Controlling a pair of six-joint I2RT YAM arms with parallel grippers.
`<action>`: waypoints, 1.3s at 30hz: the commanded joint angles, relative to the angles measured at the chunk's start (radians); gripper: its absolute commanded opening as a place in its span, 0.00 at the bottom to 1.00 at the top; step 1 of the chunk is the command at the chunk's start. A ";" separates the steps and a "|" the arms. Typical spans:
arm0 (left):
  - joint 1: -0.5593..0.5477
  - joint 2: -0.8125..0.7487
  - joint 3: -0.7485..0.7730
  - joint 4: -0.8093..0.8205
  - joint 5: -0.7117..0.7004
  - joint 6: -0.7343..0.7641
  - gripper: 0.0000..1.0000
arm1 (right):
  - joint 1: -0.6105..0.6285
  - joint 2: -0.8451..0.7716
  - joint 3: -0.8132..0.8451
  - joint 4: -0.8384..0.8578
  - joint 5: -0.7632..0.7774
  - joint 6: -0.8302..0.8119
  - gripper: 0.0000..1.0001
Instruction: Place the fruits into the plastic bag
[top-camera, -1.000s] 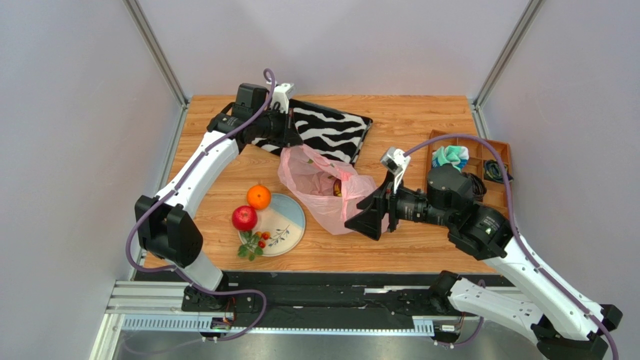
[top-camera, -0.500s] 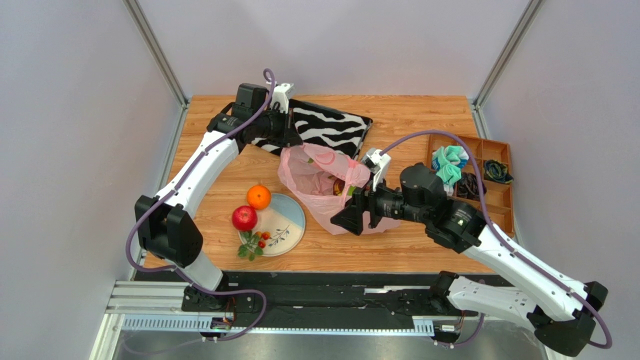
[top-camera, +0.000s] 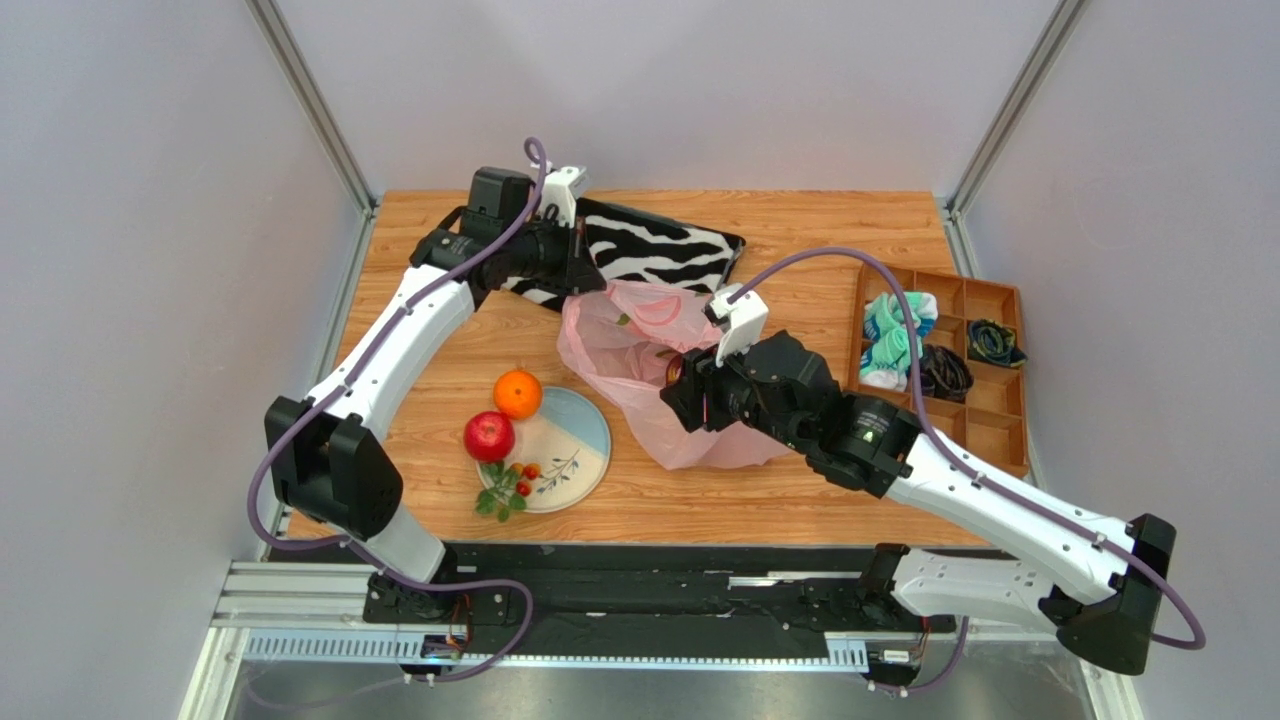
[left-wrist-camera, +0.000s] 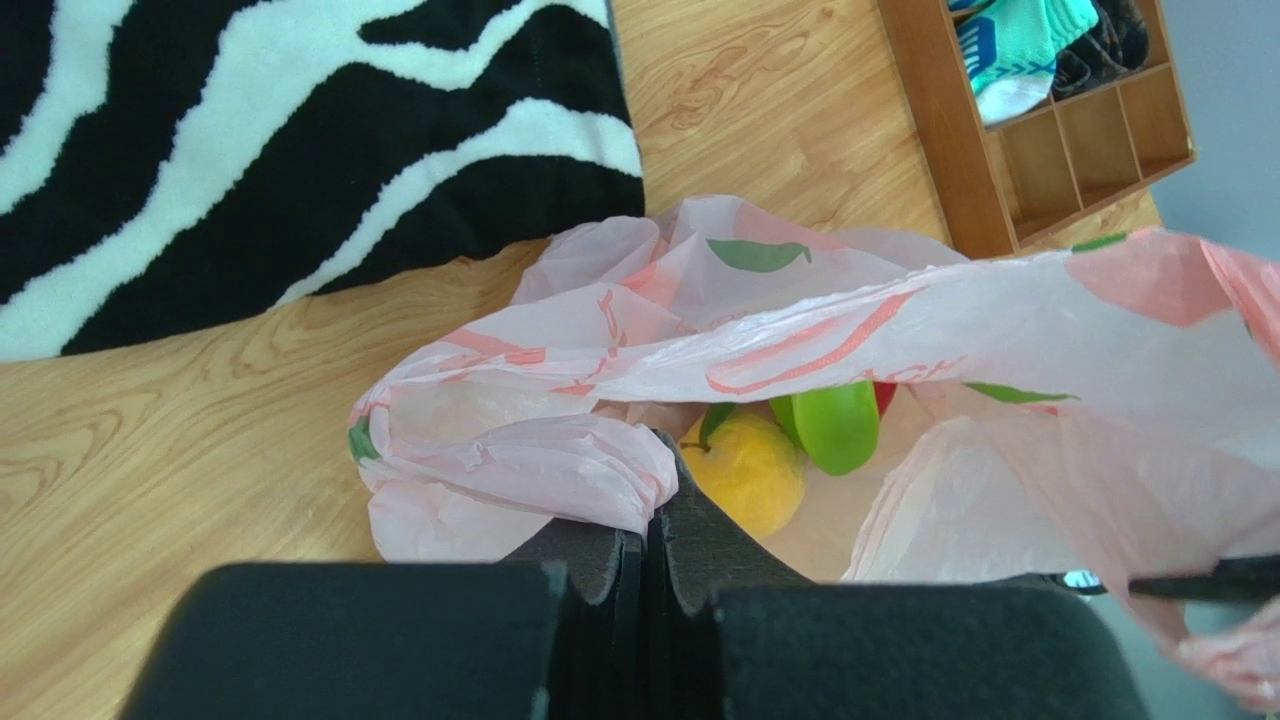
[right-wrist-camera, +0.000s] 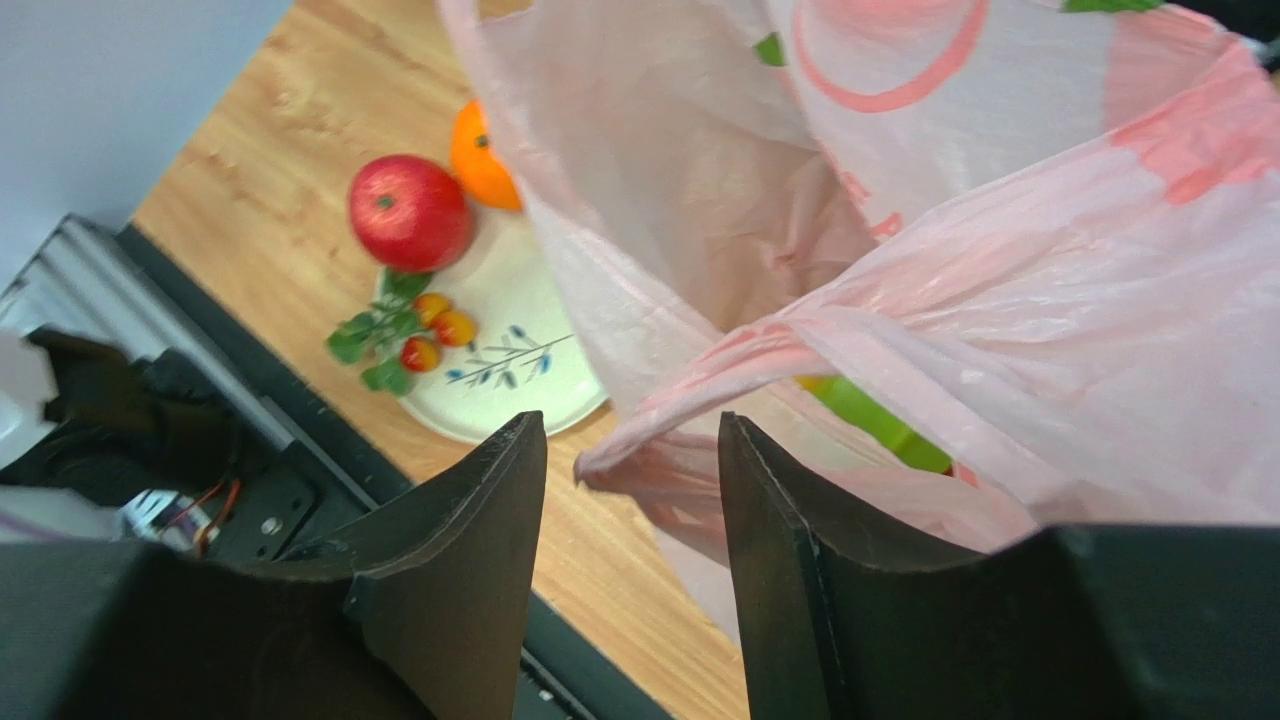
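The pink plastic bag (top-camera: 639, 368) lies open mid-table. My left gripper (top-camera: 579, 293) is shut on its bunched rim (left-wrist-camera: 511, 458), holding the mouth up. Inside the bag are a yellow-orange fruit (left-wrist-camera: 747, 468), a green one (left-wrist-camera: 834, 423) and a bit of a red one (left-wrist-camera: 884, 396). My right gripper (top-camera: 679, 402) is open at the bag's near side, and the tip of a twisted bag handle (right-wrist-camera: 721, 383) reaches just between its fingers (right-wrist-camera: 481, 510), not gripped. The orange (top-camera: 517, 393), the red apple (top-camera: 489, 437) and the berry sprig (top-camera: 508, 488) sit at the blue-and-cream plate (top-camera: 583, 435).
A zebra-striped pouch (top-camera: 661, 255) lies behind the bag. A wooden compartment tray (top-camera: 984, 428) with socks and cables stands at the right edge. The metal rail (top-camera: 601, 600) runs along the near side, and cage posts stand at the back corners.
My right arm has swung left and forward, bringing its open gripper up to the bag's near side. The left arm and the fruits on the plate have not moved.
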 joint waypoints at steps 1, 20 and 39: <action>0.002 -0.061 -0.006 0.036 0.018 0.011 0.00 | 0.004 0.014 0.037 0.021 0.190 -0.009 0.49; -0.002 -0.178 0.011 -0.117 -0.177 0.131 0.80 | 0.005 0.023 0.054 0.011 0.333 -0.063 0.00; 0.089 -0.771 -0.473 0.105 -0.221 0.024 0.89 | 0.000 -0.006 0.027 0.018 0.356 -0.064 0.00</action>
